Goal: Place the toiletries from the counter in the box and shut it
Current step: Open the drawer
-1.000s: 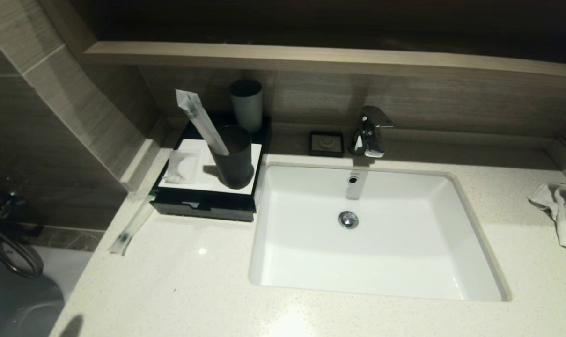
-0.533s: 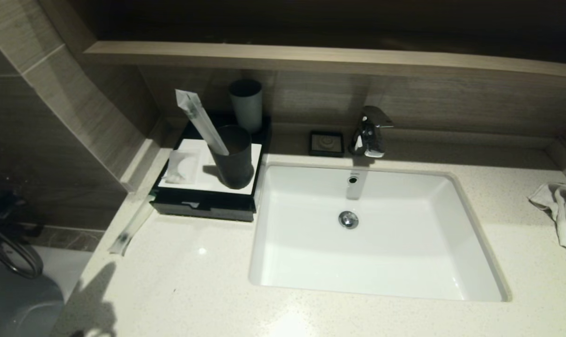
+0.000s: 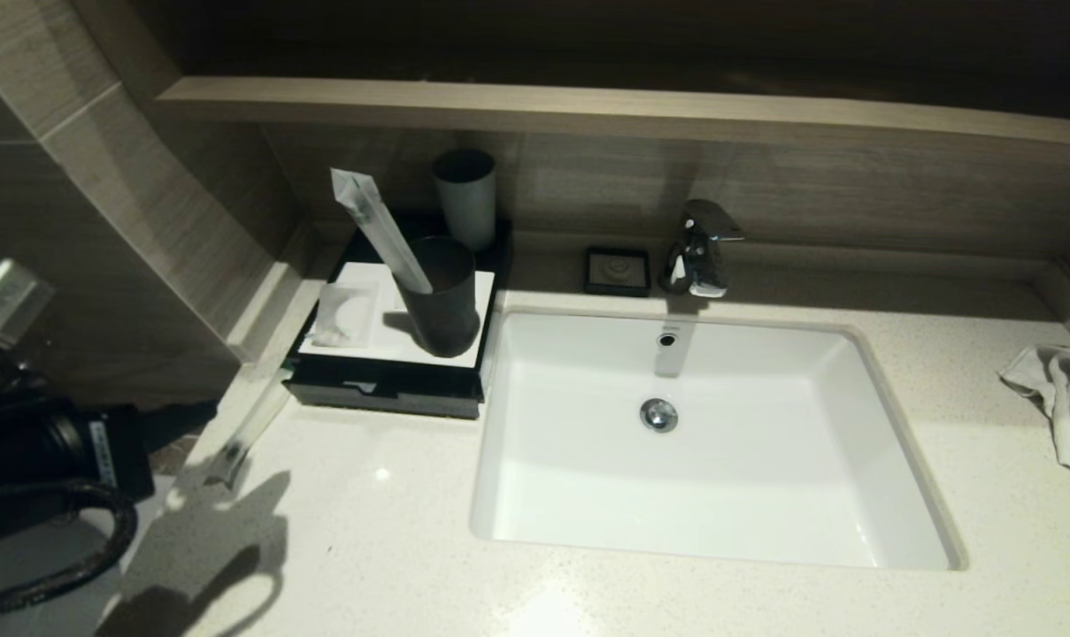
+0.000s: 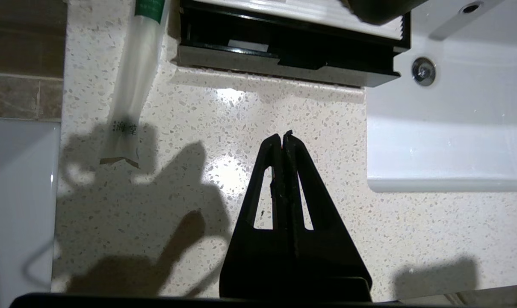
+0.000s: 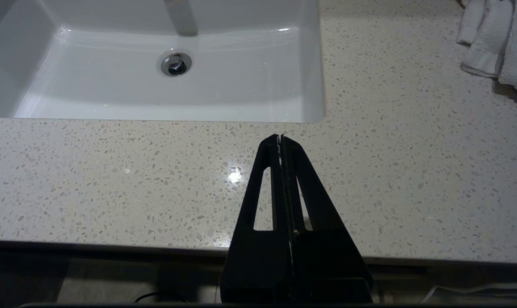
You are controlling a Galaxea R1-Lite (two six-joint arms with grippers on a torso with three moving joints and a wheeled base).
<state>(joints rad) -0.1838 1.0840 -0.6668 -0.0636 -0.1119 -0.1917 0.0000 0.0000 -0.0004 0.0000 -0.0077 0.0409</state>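
One long narrow packet (image 3: 380, 230) stands tilted in the dark cup (image 3: 442, 296) on the box. The small squarish packet (image 3: 347, 314) lies on the white top panel (image 3: 464, 349) of the black box (image 3: 384, 389). The long packet with the green label (image 3: 250, 425) lies on the counter (image 3: 366, 531) left of the box; it also shows in the left wrist view (image 4: 132, 85). My left gripper (image 4: 282, 136) is shut and empty, above the counter in front of the box drawer (image 4: 284, 64). My right gripper (image 5: 280, 137) is shut and empty over the counter's front edge.
The white sink basin (image 3: 588, 495) lies right of the box, with a chrome faucet (image 3: 698, 248) behind it. A grey cup (image 3: 465, 199) stands behind the dark cup. A small black dish (image 3: 618, 270) sits by the faucet. A white towel (image 3: 1066, 407) lies far right. My left arm (image 3: 48, 442) is at the left edge.
My left arm has come into the head view from the left edge. Its shadow has grown across the counter's front left corner. The packets and box have not moved.
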